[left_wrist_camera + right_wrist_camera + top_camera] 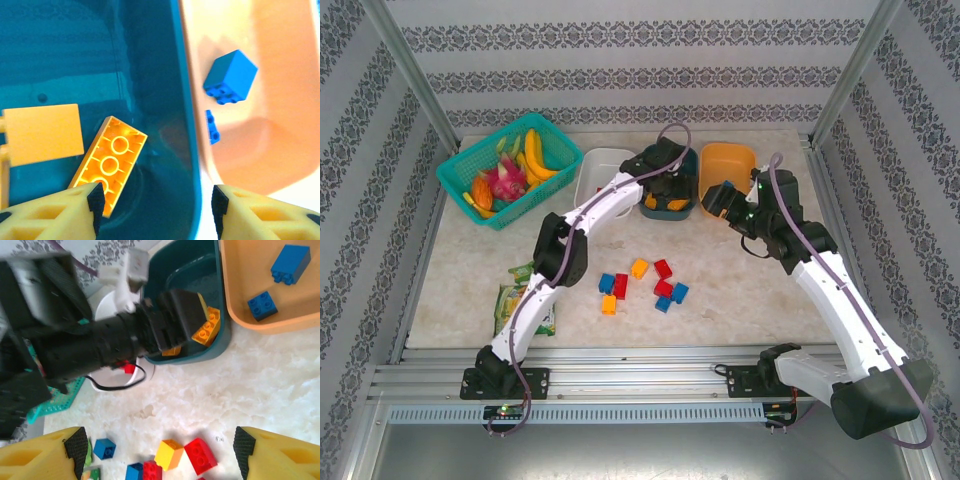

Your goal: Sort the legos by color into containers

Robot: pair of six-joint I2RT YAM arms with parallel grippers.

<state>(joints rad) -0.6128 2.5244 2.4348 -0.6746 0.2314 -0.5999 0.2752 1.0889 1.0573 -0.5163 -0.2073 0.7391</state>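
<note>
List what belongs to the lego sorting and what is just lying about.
Job: small red, blue and orange-yellow plastic lego bricks; white plastic tub; dark teal plastic tub; orange plastic tub.
Lying about: teal lattice basket of fruit; green snack packet.

No legible text, apparently.
</note>
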